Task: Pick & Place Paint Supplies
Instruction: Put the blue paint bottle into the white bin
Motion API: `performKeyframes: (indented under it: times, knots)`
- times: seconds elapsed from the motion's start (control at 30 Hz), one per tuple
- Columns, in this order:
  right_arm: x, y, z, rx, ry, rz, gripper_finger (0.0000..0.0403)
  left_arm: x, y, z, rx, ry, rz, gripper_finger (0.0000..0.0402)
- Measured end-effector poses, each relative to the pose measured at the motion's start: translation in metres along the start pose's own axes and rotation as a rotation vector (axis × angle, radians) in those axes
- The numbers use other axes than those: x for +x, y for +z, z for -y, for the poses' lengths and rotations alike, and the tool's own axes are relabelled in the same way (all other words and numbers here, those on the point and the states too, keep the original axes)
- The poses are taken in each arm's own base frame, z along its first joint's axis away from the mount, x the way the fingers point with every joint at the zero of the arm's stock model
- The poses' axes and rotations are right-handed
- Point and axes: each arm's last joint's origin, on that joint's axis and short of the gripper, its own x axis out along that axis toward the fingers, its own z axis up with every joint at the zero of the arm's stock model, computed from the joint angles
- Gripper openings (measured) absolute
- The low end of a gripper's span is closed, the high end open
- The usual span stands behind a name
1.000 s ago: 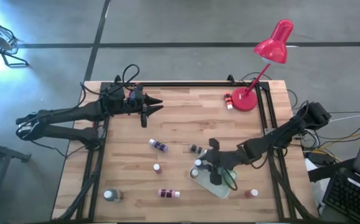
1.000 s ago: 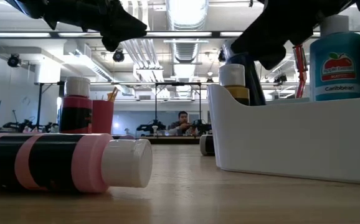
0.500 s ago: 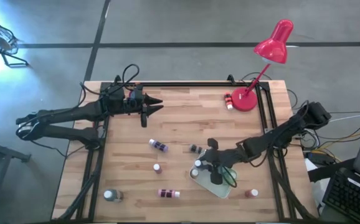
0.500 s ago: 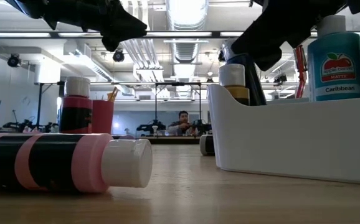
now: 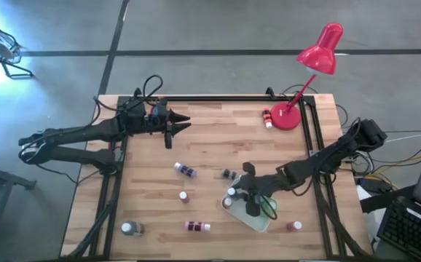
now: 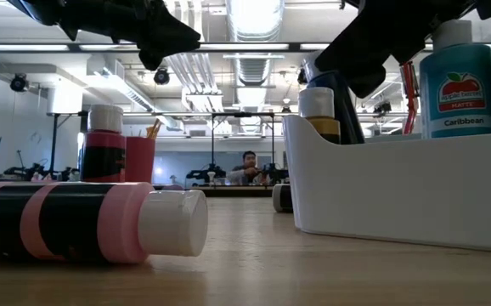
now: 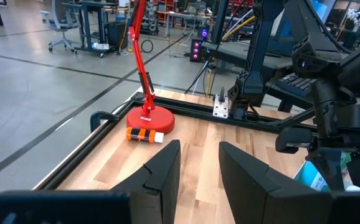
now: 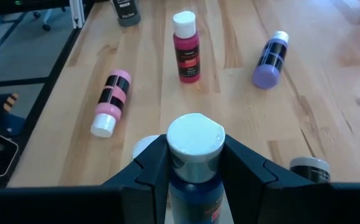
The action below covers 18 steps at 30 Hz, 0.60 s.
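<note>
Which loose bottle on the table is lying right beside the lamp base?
The orange-and-black bottle on its side against the red lamp base; the other loose bottles lie far off.

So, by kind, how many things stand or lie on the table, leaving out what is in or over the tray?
Loose bottles: 7
Tray: 1
Lamp: 1
Total: 9

Bottles (image 5: 186,170) lie scattered mid-table left of the bin (image 5: 243,215), lamp (image 5: 287,118) at the far right corner.
</note>
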Motion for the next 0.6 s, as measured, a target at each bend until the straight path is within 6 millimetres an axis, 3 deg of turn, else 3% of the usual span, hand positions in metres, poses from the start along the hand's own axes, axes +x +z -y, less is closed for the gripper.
performKeyframes:
  times: [0.6]
  knots:
    - [0.0001,0.0,0.0008,0.007,-0.02,0.006,0.0109,0.0,0.0014,0.0002,0.002,-0.002,0.015,0.0117]
